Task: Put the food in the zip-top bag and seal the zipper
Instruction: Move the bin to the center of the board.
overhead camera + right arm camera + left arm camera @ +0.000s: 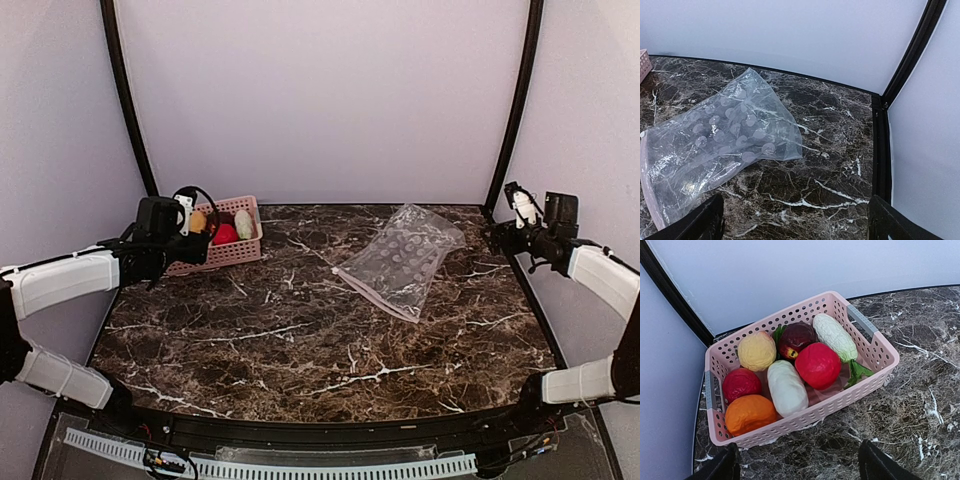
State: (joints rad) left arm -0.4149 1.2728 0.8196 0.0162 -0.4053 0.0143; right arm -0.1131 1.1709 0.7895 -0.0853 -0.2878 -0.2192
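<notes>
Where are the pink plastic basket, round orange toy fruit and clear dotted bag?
Pink plastic basket (840,402): left wrist view, front wall.
Round orange toy fruit (750,414): left wrist view, middle.
Clear dotted bag (735,131): right wrist view, middle.

A lab test booth: plain white walls, black frame posts, marble-patterned table.

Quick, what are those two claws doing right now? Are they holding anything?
Left gripper: open, holding nothing.
Right gripper: open, holding nothing.
</notes>
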